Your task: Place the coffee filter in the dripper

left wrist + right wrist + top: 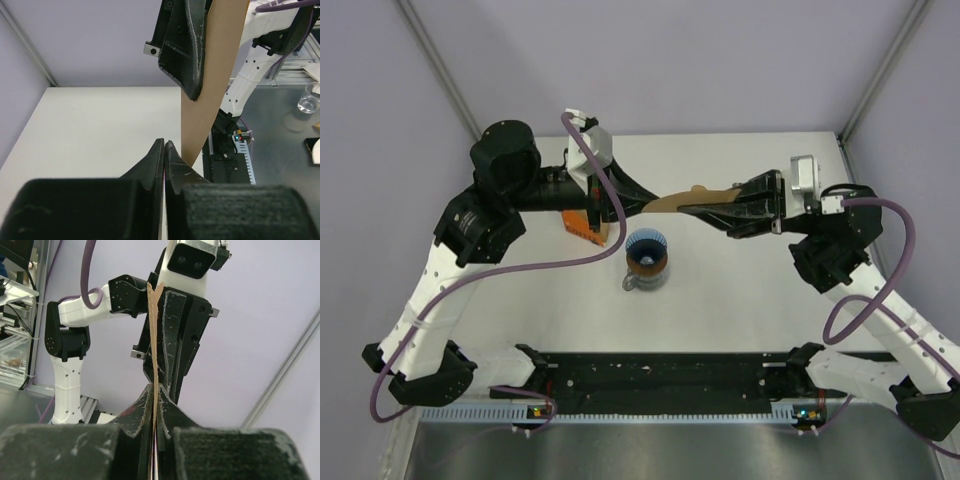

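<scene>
My right gripper [686, 208] [156, 390] is shut on the coffee filter [692, 193] [153, 340], a flat tan paper held in the air, edge-on in the right wrist view. The filter's far end splits slightly into two plies. My left gripper [650, 206] [165, 144] faces it from the left, jaws pressed together with nothing visible between them. In the left wrist view the filter [220, 75] hangs just right of and beyond those fingertips. The blue ribbed dripper [647, 248] stands on the table below and in front of the filter, with nothing in it.
The dripper sits on top of a grey glass jug [638, 281]. An orange pack of filters [582, 224] lies under the left arm, left of the dripper. Walls close the table at back and sides.
</scene>
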Controlling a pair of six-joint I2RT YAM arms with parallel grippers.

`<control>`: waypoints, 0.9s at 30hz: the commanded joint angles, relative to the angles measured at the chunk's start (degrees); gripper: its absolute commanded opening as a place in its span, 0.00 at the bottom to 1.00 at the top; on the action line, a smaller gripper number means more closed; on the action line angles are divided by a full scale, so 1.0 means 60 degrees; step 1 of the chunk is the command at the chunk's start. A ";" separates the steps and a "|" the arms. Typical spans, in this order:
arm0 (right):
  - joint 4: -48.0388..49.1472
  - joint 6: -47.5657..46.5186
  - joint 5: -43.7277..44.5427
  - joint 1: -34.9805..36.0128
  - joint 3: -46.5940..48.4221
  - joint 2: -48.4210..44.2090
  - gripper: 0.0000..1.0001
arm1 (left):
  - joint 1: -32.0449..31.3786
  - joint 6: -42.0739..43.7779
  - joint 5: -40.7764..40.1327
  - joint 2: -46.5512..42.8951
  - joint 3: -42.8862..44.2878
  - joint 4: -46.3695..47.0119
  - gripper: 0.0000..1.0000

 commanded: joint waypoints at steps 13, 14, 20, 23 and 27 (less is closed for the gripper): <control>-0.3532 -0.3148 0.2295 0.0121 0.0742 -0.0830 0.00 | 0.0055 0.1587 0.0147 -0.0517 0.0154 -0.0881 0.61; -0.3387 -0.2974 0.2032 0.0121 0.0742 -0.0800 0.00 | 0.0055 0.1412 0.0103 -0.0517 0.0139 -0.0749 0.62; -0.2201 -0.2006 0.0741 0.0135 0.0523 -0.0449 0.00 | 0.0055 0.0547 -0.0570 -0.0502 0.0109 0.0012 0.66; -0.1381 -0.1143 0.0477 0.0135 0.0318 -0.0274 0.00 | 0.0055 0.0108 -0.0790 -0.0444 0.0007 0.0408 0.65; -0.0647 -0.0468 0.0154 0.0121 0.0317 0.0049 0.00 | 0.0055 -0.0361 -0.0440 -0.0356 -0.0110 0.0775 0.37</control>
